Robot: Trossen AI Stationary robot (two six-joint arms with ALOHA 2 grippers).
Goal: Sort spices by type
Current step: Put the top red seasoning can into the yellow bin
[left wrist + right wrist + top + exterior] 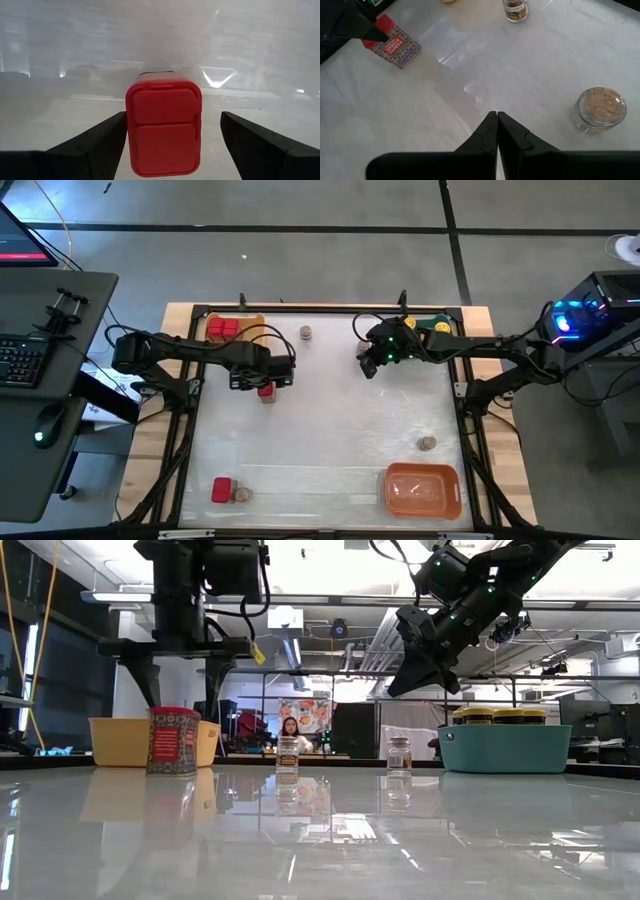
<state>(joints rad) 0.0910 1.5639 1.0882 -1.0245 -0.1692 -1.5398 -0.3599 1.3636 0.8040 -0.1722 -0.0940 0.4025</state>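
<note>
Red spice box (163, 129) fills the left wrist view, its lid facing up, standing between the two dark fingers (90, 145) with a gap on each side. Left end effector (264, 380) hangs directly over that box, jaws spread wide, gripping nothing; seen from table height the box (173, 741) stands upright on the counter (330, 420) toward its left edge, in the far half.

Right end effector (367, 368) is raised above the counter's far half near the teal tray (440, 326), fingers (492, 131) pressed together and empty.

Yellow tray (225, 328) at the far left corner holds two more red boxes (224, 329). Yellow-lidded jars (500, 716) stand in the teal tray at the far right corner.

Loose on the counter: a small jar (305, 333) near the far edge, another (427, 443) toward the right edge, and at the near left corner a red box (222, 490) with a small jar (241, 494) just beside it.

Orange tray (424, 489) sits at the near right corner.
</note>
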